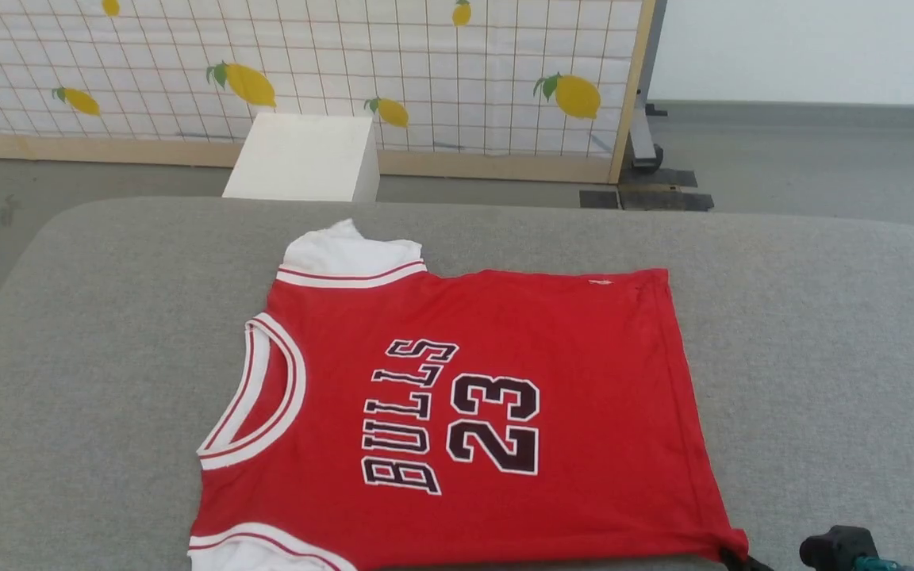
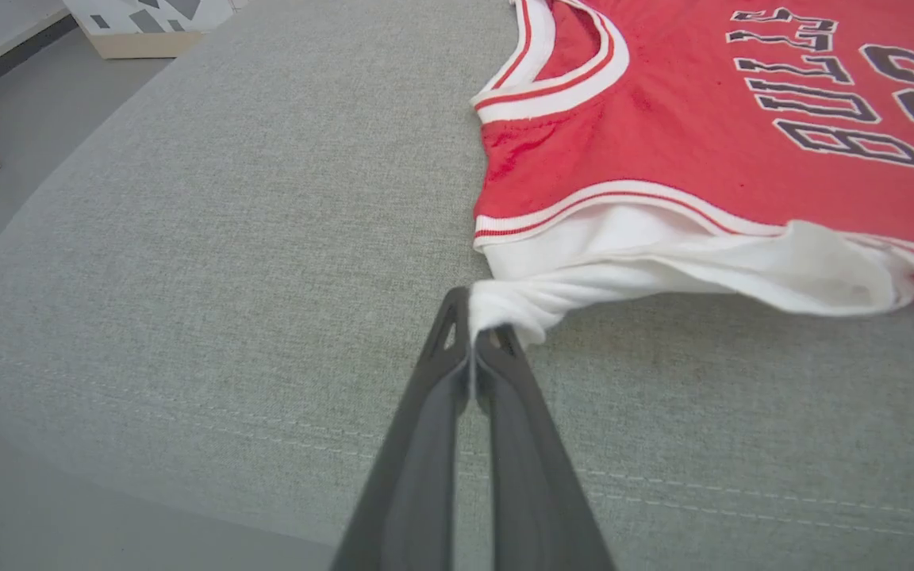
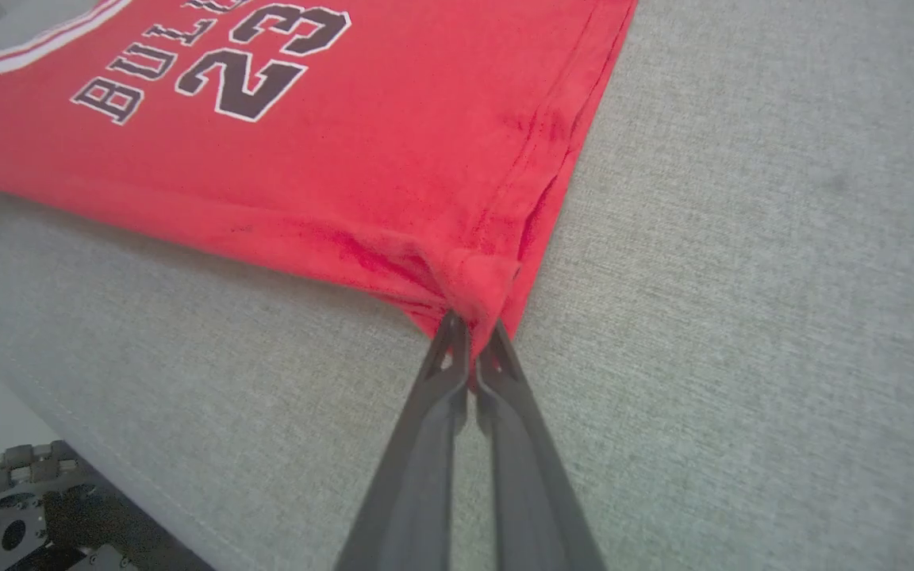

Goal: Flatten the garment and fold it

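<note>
Left gripper [image 2: 477, 333] rises from the bottom of the left wrist view, its jaws clenched on a bunched fold of the white sleeve [image 2: 663, 270] of the shirt [image 2: 663, 103]. From the pinch the sleeve cloth runs toward the right of the frame, lifted slightly off the grey table [image 2: 227, 238].

In the right wrist view, the right gripper [image 3: 473, 341] has its jaws pressed together on the red hem corner, which puckers at the grip. The shirt [image 3: 385, 119] spreads from there to the upper left of that frame over the table [image 3: 743, 238].

In the head view the shirt [image 1: 584, 357] lies mostly flat, front up, in the middle of the table [image 1: 822, 317], collar toward the left of the frame and hem toward the right. "BULLS" and 23 read sideways. The right gripper [image 1: 735, 555] meets the hem corner at the lower right. Beyond the table, at the top of the frame, a white box [image 1: 306, 159] stands on the floor before a lemon-print screen [image 1: 425, 63].
</note>
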